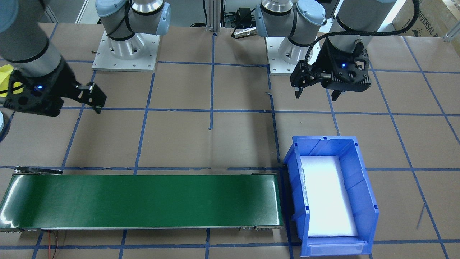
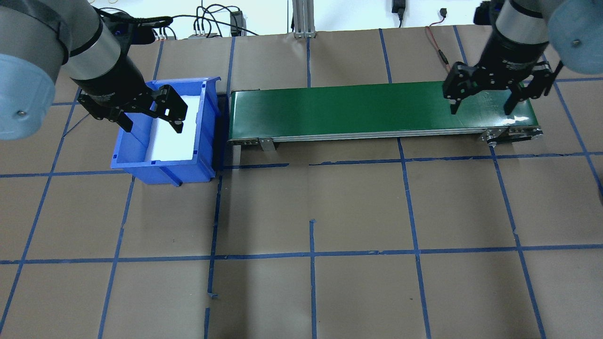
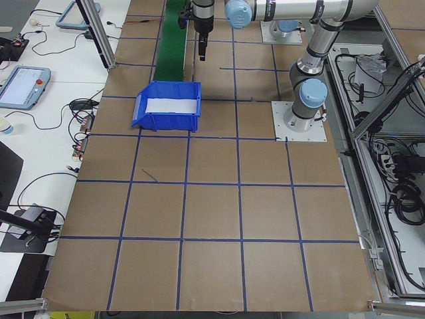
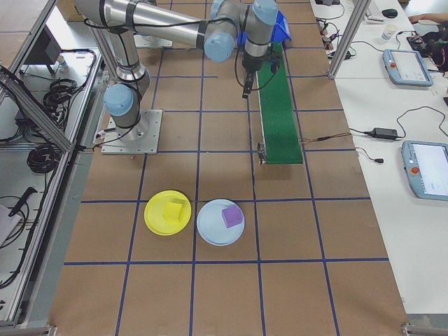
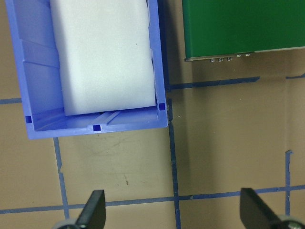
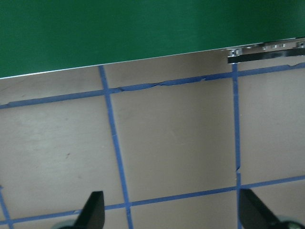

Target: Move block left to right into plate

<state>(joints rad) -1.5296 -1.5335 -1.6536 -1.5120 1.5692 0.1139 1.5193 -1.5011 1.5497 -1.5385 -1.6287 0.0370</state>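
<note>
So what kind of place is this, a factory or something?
More likely a robotics lab or test cell than a factory. Two robot arms are bolted to a paper-covered table marked with a blue tape grid, beside a small green conveyor belt and a blue bin, with handheld control tablets and loose cables on side benches.

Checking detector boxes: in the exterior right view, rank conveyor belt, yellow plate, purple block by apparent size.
1. conveyor belt
2. yellow plate
3. purple block
The belt lies farther from the camera, yet looks clearly largest.
</note>
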